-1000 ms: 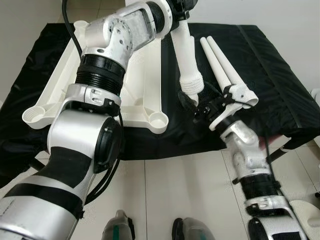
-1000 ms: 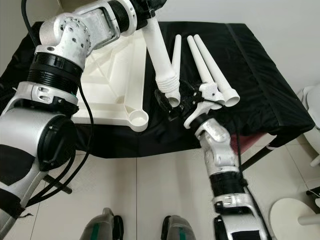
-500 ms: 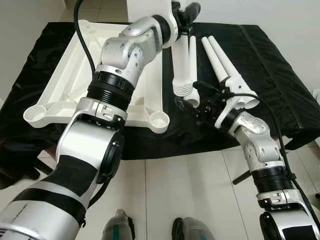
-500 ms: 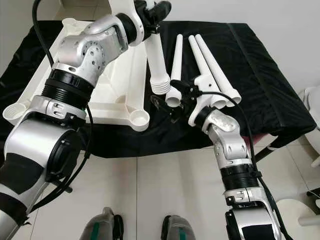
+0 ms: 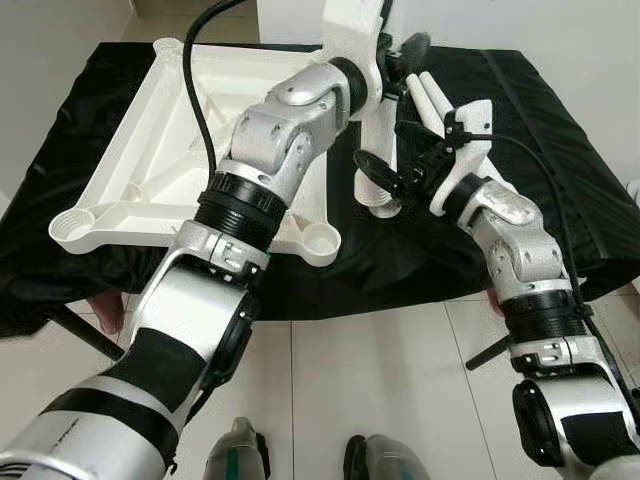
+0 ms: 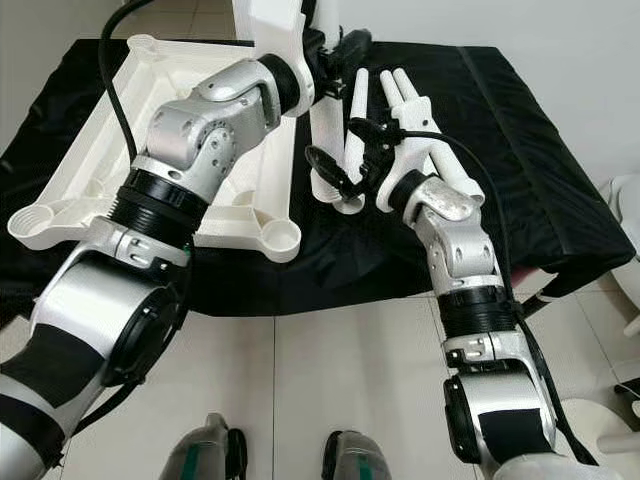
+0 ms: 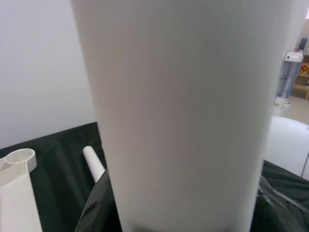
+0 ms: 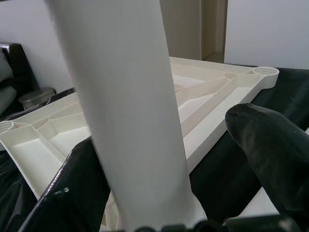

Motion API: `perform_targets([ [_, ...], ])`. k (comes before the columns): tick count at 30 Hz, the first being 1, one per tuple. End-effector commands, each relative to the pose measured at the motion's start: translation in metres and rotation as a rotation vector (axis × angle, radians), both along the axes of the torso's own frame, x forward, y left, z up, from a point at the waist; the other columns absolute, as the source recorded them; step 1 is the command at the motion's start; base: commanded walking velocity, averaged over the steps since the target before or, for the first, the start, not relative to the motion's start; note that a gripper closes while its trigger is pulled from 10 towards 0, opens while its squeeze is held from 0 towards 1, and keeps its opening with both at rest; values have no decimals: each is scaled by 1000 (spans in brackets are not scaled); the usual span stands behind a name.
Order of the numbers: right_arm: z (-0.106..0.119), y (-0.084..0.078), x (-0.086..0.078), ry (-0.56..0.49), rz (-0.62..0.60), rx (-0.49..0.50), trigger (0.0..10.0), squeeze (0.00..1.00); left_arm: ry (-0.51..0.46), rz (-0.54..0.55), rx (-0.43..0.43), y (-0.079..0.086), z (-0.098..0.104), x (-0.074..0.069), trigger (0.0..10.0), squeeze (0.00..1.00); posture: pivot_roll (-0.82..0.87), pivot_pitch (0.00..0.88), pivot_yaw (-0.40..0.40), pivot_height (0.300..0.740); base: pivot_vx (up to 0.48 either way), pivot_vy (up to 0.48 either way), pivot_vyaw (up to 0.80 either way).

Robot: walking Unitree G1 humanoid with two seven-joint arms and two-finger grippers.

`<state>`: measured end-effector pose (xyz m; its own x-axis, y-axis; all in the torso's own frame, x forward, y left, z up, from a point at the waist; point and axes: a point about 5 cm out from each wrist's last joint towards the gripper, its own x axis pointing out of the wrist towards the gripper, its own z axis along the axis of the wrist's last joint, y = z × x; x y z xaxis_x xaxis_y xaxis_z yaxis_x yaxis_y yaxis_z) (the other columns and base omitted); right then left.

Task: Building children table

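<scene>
A white table leg point(image 6: 328, 130) stands nearly upright over the black cloth point(image 6: 520, 170), its ribbed lower end just past the tabletop's near right corner socket point(image 6: 279, 236). The left gripper point(image 6: 335, 50) holds the leg high up at about 12 o'clock; whether its fingers are clamped cannot be told. The right gripper point(image 6: 335, 170) sits at the leg's lower part, fingers point(image 8: 270, 140) spread apart either side of it. The upturned white tabletop point(image 5: 150, 140) lies at 9 o'clock. More legs point(image 6: 420, 110) lie at 2 o'clock.
</scene>
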<state>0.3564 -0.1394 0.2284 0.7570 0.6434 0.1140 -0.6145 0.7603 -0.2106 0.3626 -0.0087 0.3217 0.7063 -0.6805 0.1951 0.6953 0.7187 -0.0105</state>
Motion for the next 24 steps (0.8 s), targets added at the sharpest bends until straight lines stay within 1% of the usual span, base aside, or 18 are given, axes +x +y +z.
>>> perform_targets([
  [1,0,1,4,9,-19,-24,10000,0,-54,-171,17,-11,5,-13,10000,0,-38,0,-32,740,0,0,0],
  [4,-3,5,7,29,-12,-47,10000,0,-68,-181,11,-13,9,-17,10000,0,-35,0,-33,740,0,0,0],
  [6,-4,11,11,37,1,-73,10000,0,-79,-198,6,-18,11,-23,10000,0,-31,0,-34,740,0,0,0],
  [8,-4,11,11,37,1,-73,10000,0,-79,-198,6,-18,11,-23,10000,0,-31,0,-34,740,0,0,0],
  [9,-3,17,13,27,19,-85,10000,0,-84,-207,5,-21,11,-25,10000,0,-26,0,-38,740,0,0,0],
  [11,-1,20,13,16,27,-85,10000,0,-86,-212,7,-23,11,-27,10000,0,-25,0,-37,740,0,0,0],
  [15,-1,21,14,15,32,-82,10000,0,-87,-216,9,-24,11,-27,10000,0,-25,0,-37,740,0,0,0],
  [16,2,25,13,-3,49,-80,8235,0,-87,-225,13,-27,10,-29,10000,0,-26,0,-35,740,0,0,0],
  [17,2,25,13,-3,49,-80,8235,0,-87,-225,13,-27,10,-29,10000,0,-26,0,-35,740,0,0,0],
  [18,5,26,13,-19,57,-80,10000,0,-84,-228,16,-28,9,-30,10000,0,-28,0,-32,740,0,0,0],
  [24,11,29,11,-47,82,-63,10000,0,-73,-235,35,-32,2,-31,10000,0,-33,0,-25,740,0,0,0],
])
